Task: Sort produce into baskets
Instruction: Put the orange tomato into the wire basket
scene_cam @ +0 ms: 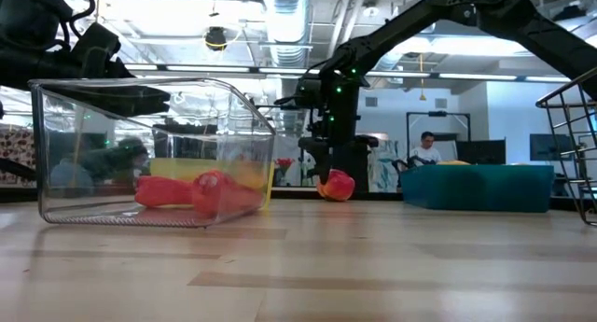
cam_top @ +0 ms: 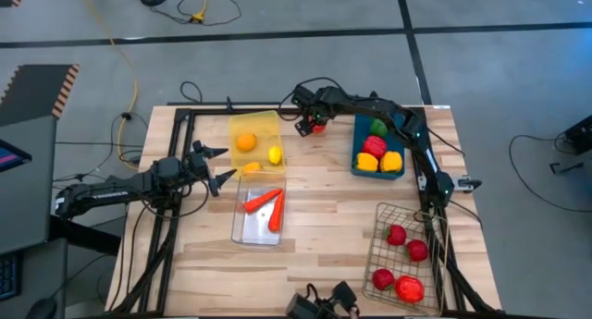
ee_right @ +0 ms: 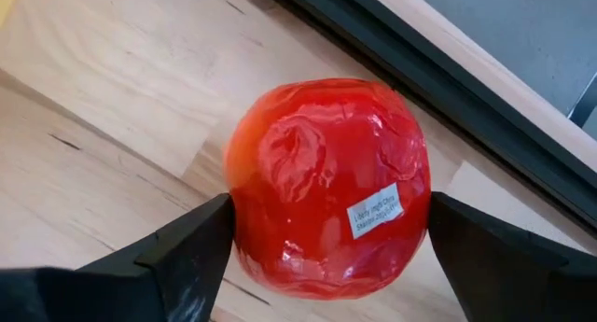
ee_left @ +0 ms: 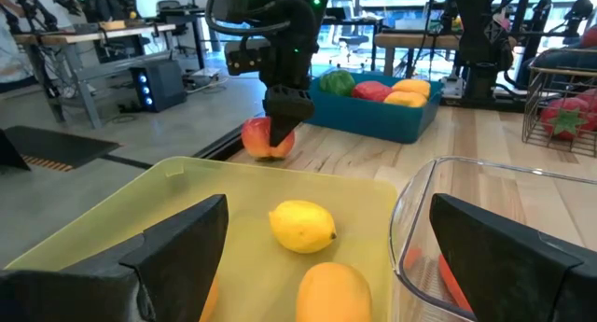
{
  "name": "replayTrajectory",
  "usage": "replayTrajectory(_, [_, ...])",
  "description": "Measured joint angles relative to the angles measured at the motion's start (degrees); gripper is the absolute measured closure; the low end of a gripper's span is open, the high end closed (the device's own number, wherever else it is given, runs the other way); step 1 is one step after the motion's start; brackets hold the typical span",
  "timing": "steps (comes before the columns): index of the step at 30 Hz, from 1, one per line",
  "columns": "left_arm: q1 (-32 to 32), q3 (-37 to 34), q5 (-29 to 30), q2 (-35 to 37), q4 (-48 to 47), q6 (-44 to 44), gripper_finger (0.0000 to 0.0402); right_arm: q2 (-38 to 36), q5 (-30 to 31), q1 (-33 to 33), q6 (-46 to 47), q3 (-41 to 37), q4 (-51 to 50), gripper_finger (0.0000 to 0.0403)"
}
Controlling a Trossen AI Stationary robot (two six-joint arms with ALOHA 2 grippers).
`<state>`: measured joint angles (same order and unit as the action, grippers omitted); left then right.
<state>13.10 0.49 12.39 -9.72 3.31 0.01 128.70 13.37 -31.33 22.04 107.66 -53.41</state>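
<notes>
On the pale wooden desk, near its far edge between the translucent yellow plastic bin and the dark blue bin, a glossy red round toy apple is bracketed by the right tool, fingers apart, touching or nearly so at its widest girth. It is judged light, stiff and slippery; the sides are best gripped. The left tool, fingers apart, is held beside the yellow bin.

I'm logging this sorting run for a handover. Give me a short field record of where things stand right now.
right gripper: jaws either side of the red apple on the table, far edge
left gripper: open, beside the yellow bin
yellow bin: orange, lemon, mango
clear bin: carrots
blue bin: peppers
wire basket: red produce
</notes>
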Motion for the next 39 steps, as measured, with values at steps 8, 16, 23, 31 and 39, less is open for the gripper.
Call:
replayTrajectory(8, [0.0,0.0,0.0,0.0,0.0,0.0,0.0042,0.0,1.0,0.5,0.0,0.0,0.1,0.0066])
replayTrajectory(16, [0.0,0.0,0.0,0.0,0.0,0.0,0.0042,0.0,1.6,1.6,0.1,0.0,-1.2,0.0072])
replayTrajectory(23, [0.0,0.0,0.0,0.0,0.0,0.0,0.0042,-0.4,2.2,3.3,1.9,0.0,-4.5,0.0073])
replayTrajectory(31, [0.0,0.0,0.0,0.0,0.0,0.0,0.0042,-3.7,5.1,6.6,4.8,1.9,-10.0,0.0073])
replayTrajectory(39, [0.0,0.0,0.0,0.0,0.0,0.0,0.0042,-10.9,6.3,11.9,12.3,1.9,-15.7,0.0073])
